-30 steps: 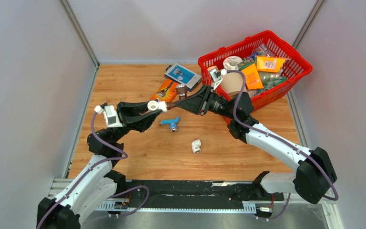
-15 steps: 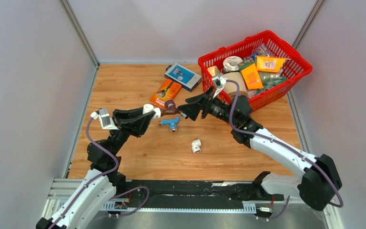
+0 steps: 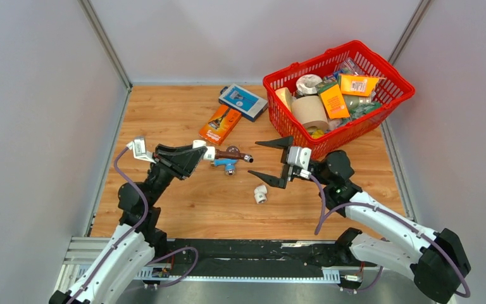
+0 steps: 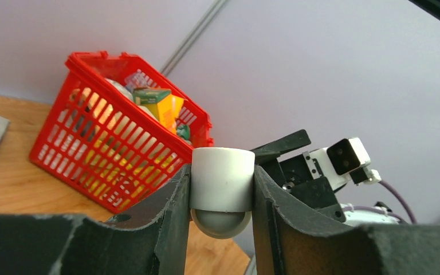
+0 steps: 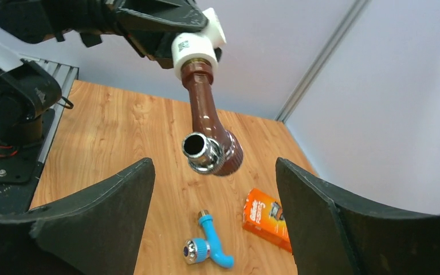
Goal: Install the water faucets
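**Brown faucet seated in the held fitting, right hand open and clear**

Nearest the arm bases we see a second elbow fitting (image 3: 261,194) lying loose on the bench (image 3: 183,209), just below the lower finger of the right hand (image 3: 254,159). That hand has its fingers spread wide and holds nothing. Its wrist view looks between the two fingers at the faucet ahead, with a clear gap on both sides.

To the left, at about the same depth, the left hand (image 3: 197,154) is closed on a white elbow fitting (image 3: 204,150). In its wrist view the fitting sits pinched squarely between the two fingers. The brown faucet (image 3: 228,154) sticks out of this fitting toward the right hand, with one end set in the fitting's opening and its silvery spout at the free end. It is carried above the bench and touches nothing but the fitting. We cannot tell how deep it sits.

The blue faucet (image 3: 226,164) lies on the bench under the brown one, apart from both hands.

Farther back lie an orange razor pack (image 3: 220,124) and then a blue box (image 3: 243,100). At the far right stands a red basket (image 3: 354,47) full of mixed goods.
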